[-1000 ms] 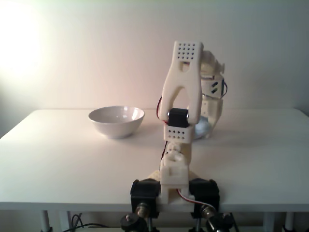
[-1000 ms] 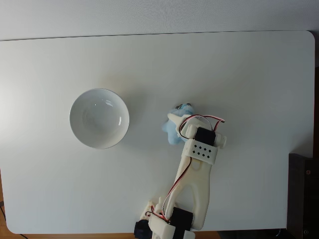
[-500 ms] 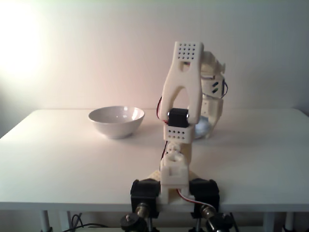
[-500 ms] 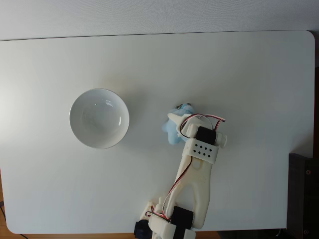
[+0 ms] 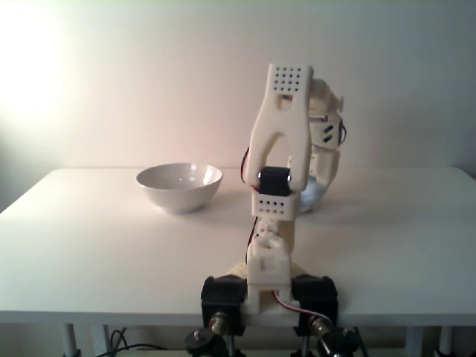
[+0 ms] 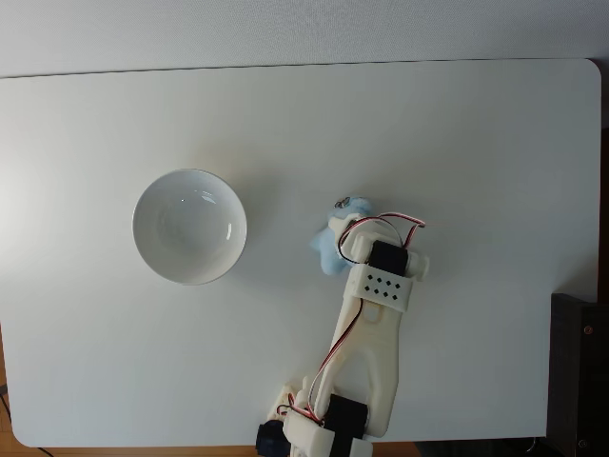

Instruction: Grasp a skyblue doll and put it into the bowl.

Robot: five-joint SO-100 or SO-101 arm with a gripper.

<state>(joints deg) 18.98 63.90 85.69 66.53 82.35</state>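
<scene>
Since a moment ago, the white arm's wrist has tipped a little. One round, shiny white bowl [image 6: 190, 227] sits on the white table [image 6: 476, 143]. One fuzzy skyblue doll [image 6: 326, 248] lies to the right of the bowl in the view from above. The bent arm's gripper [image 6: 341, 227] is right over the doll; I cannot tell if it is clenched.
</scene>
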